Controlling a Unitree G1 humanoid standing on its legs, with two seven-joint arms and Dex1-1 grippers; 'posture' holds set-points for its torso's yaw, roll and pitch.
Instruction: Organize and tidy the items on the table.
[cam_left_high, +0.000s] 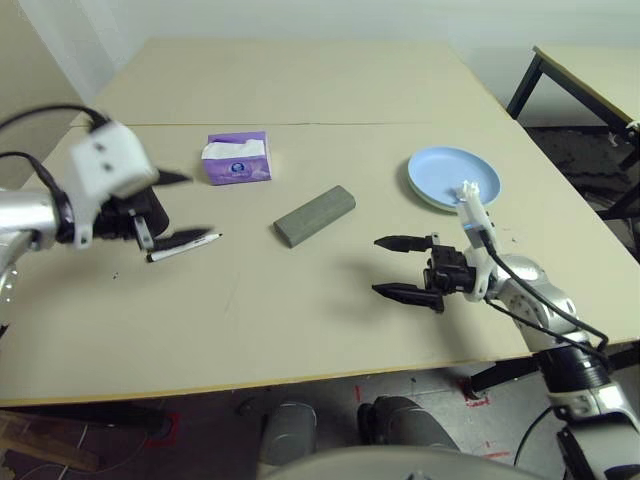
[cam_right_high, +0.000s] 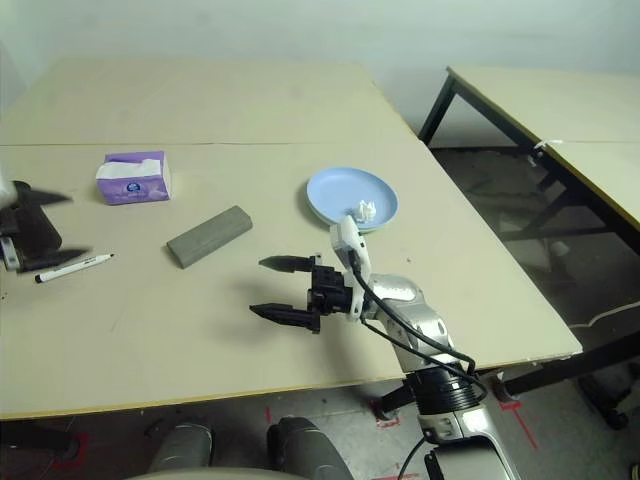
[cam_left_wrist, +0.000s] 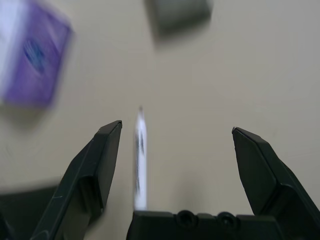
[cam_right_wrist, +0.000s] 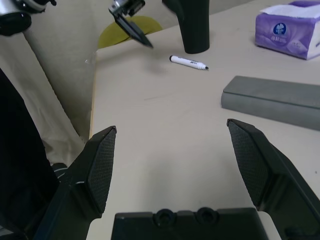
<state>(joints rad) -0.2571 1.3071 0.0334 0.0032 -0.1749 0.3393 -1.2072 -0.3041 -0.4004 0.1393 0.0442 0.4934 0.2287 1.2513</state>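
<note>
My left gripper (cam_left_high: 190, 207) hangs open just above a white marker (cam_left_high: 185, 243) that lies on the table (cam_left_high: 300, 320). In the left wrist view the marker (cam_left_wrist: 139, 160) lies flat between the spread fingers, nearer one finger. A black cup (cam_left_high: 150, 210) stands right behind this gripper. The grey glasses case (cam_left_high: 315, 214) lies mid-table, with the purple tissue box (cam_left_high: 237, 158) behind it. My right gripper (cam_left_high: 377, 266) is open and holds nothing, low over the table, pointing left. Behind its wrist, a blue plate (cam_left_high: 455, 178) carries a white paper ball (cam_right_high: 365, 210).
A seam (cam_left_high: 340, 124) crosses the tabletop behind the tissue box. A smaller black-legged table (cam_left_high: 590, 80) stands off to the right. The table's front edge (cam_left_high: 250, 385) runs close below my right gripper. Apart from the glasses case, bare tabletop lies between the two grippers.
</note>
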